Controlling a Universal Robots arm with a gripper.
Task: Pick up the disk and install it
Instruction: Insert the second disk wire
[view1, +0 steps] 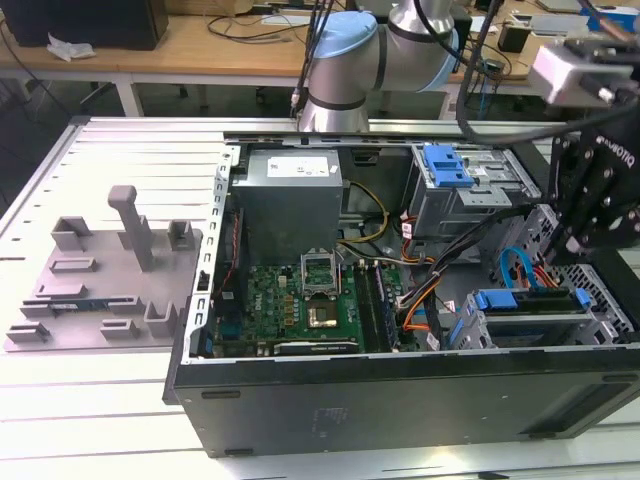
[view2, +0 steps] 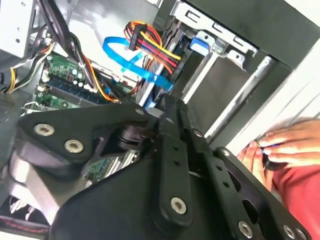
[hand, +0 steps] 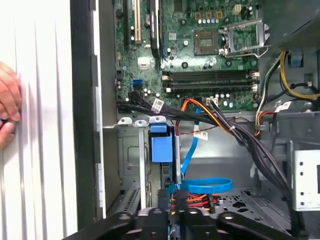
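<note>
One disk (view1: 530, 303) low in the case's (view1: 400, 392) 4 o'clock drive cage.
End effector (view1: 580, 240) hovers above it, fingers seemingly together and empty; good work means squaring up to the rails, clear of the cables (view1: 518, 262).

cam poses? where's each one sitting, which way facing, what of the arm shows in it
Exterior view: off the arm, above the table, looking down into the open computer case; arm behind, gripper at the exterior view's right.
Second wrist view: on the wrist, looking past the gripper linkage at the drive cage; a hand outside.
First wrist view: on the wrist, looking down at the motherboard.
Shared: blue SATA cable in both wrist views.
</note>
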